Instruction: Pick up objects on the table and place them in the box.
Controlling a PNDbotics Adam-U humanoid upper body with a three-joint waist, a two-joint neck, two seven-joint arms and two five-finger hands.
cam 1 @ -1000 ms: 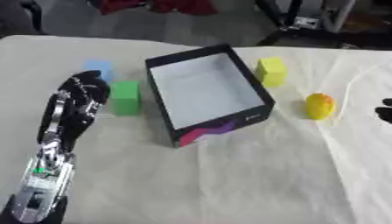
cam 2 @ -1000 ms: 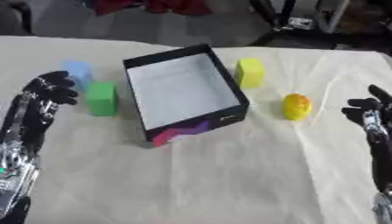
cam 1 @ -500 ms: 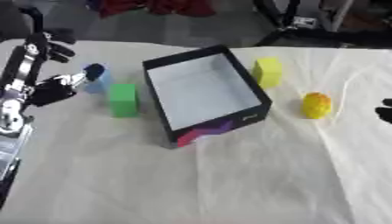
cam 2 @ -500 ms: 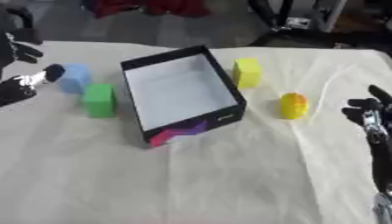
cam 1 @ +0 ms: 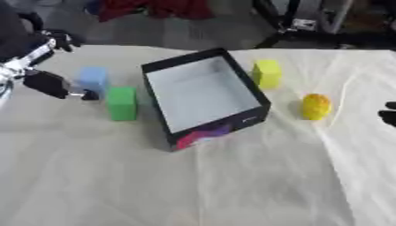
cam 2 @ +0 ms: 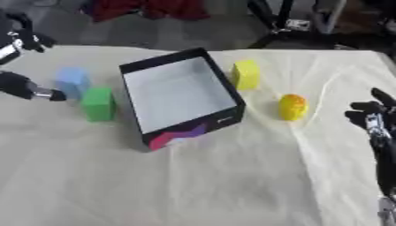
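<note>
A black box (cam 1: 203, 98) with a white inside stands open and empty in the middle of the cloth-covered table. Left of it lie a green block (cam 1: 121, 103) and, just behind that, a light blue block (cam 1: 93, 79). A yellow block (cam 1: 268, 73) stands at the box's far right corner, and a yellow rounded object (cam 1: 315, 106) lies to the right. My left hand (cam 1: 48, 84) hovers at the left edge, fingers spread, a fingertip close to the blue block. My right hand (cam 2: 371, 115) rests open at the right edge, holding nothing.
A cream cloth (cam 1: 201, 185) covers the table. Behind the far edge are a red cloth (cam 1: 154, 8) on the floor and black stand legs (cam 1: 298, 22).
My left arm has risen from low over the cloth and swung up and left, its hand now beside the blue block. The right hand stays put.
</note>
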